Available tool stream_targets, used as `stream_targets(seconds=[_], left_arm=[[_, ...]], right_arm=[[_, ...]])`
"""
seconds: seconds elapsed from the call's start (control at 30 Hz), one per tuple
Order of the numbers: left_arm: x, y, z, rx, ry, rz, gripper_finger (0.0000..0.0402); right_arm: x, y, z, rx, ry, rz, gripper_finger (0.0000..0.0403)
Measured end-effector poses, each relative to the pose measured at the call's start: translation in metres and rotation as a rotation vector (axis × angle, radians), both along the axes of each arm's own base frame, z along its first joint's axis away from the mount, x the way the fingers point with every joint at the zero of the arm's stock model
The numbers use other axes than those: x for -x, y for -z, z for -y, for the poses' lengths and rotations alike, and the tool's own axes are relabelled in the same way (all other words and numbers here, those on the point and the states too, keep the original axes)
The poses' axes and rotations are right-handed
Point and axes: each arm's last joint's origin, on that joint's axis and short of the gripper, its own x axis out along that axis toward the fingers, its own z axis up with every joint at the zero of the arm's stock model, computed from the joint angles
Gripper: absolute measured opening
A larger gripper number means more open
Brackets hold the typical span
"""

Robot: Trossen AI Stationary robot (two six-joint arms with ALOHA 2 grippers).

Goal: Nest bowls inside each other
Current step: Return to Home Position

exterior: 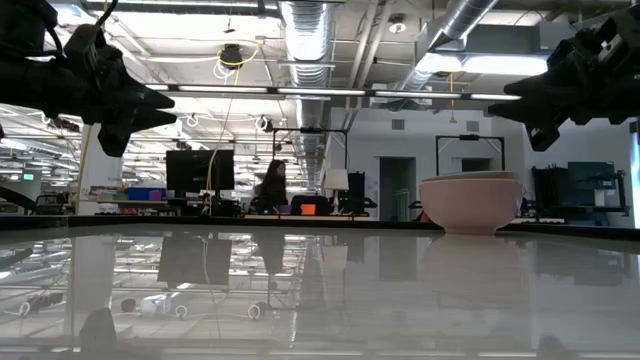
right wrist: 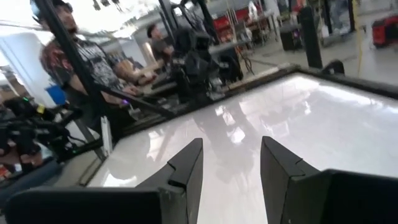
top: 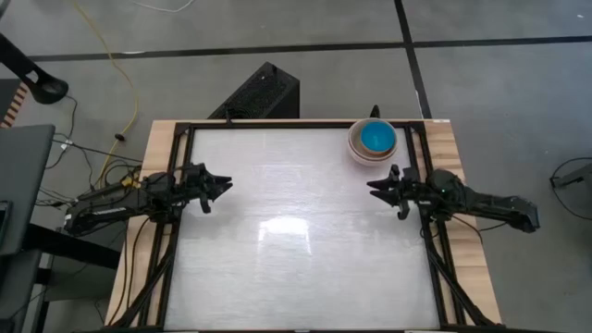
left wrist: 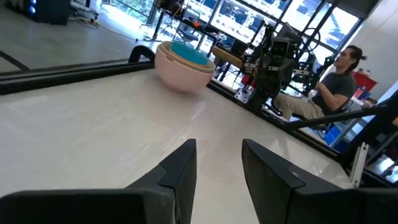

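Observation:
The bowls (top: 373, 141) stand as one nested stack on the table's far right corner, resting on the outer bowl's base. The outer wall (exterior: 472, 210) is salmon-pink with paler rims above it, and the innermost bowl (left wrist: 188, 53) is teal-blue. My left gripper (top: 225, 185) hovers level at the table's left side, open and with nothing in it (left wrist: 219, 155). My right gripper (top: 373, 188) hovers level at the right side, just nearer than the stack, also open with nothing between its fingers (right wrist: 230, 162). The two point at each other.
The white tabletop (top: 296, 240) between the two grippers is bare and glossy, framed by black rails (top: 176, 231). A black box (top: 259, 92) stands beyond the far edge. People sit at benches in the room behind (left wrist: 336, 87).

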Motion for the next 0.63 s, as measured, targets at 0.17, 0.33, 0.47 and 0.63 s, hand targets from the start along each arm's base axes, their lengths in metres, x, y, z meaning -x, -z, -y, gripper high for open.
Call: stream_targets(seconds=[0.17, 0.33, 0.47, 0.63], left_arm=[[-0.0003, 0.0006, 0.0011, -0.092, 0.037, -0.032, 0.0116], [-0.0012, -0.0006, 0.006, -0.055, 0.207, -0.002, 0.0116], [-0.0012, -0.0005, 0.0052, -0.016, 0.181, 0.007, 0.0116], [-0.0009, 0.001, 0.0033, -0.012, 0.115, -0.01, 0.0116]], right_arm=[[-0.0038, 0.005, -0.0015, -0.012, -0.016, -0.059, 0.0127], [-0.007, 0.0093, -0.0043, -0.036, -0.047, -0.109, 0.0127], [-0.008, 0.0109, -0.0055, -0.073, -0.059, -0.126, 0.0127], [-0.008, 0.0111, -0.0055, -0.075, -0.059, -0.127, 0.0127]])
